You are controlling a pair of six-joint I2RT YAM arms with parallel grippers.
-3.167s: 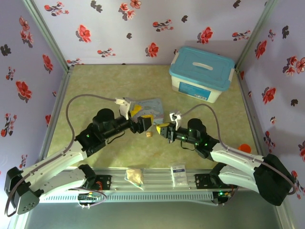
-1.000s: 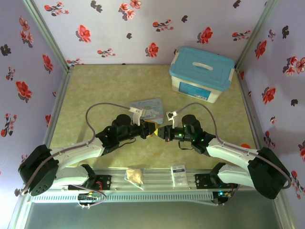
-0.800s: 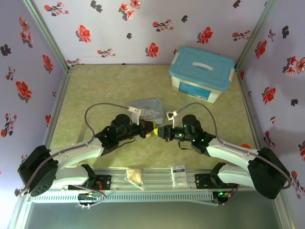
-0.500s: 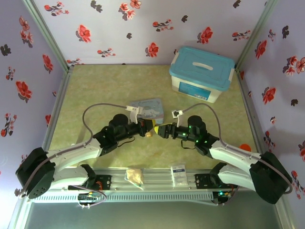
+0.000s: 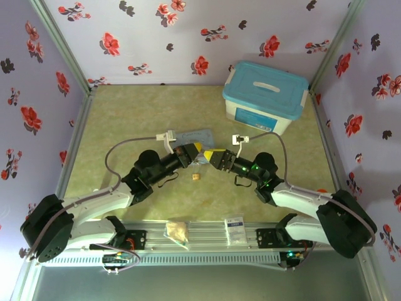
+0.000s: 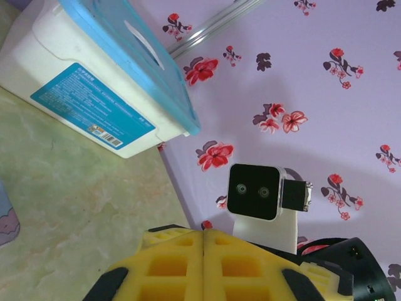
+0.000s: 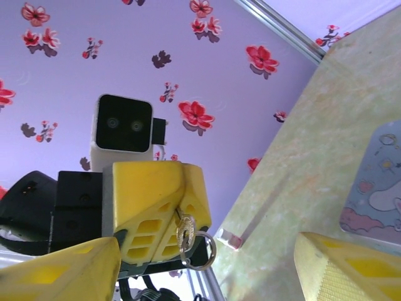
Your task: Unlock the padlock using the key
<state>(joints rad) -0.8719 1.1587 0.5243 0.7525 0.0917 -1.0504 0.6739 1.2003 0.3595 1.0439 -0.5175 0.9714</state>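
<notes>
Both arms have lifted off the table; the left gripper (image 7: pixel 168 218) pinches the key (image 7: pixel 186 237), the right gripper (image 5: pixel 212 155) stands spread, and the padlock (image 5: pixel 196 177) lies below them.

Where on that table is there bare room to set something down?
The far-left table, between the left wall and the cartoon tin, is bare. So is the strip right of the right arm, in front of the blue-lidded box. The middle is crowded: left claw, right claw, tin and padlock.
</notes>
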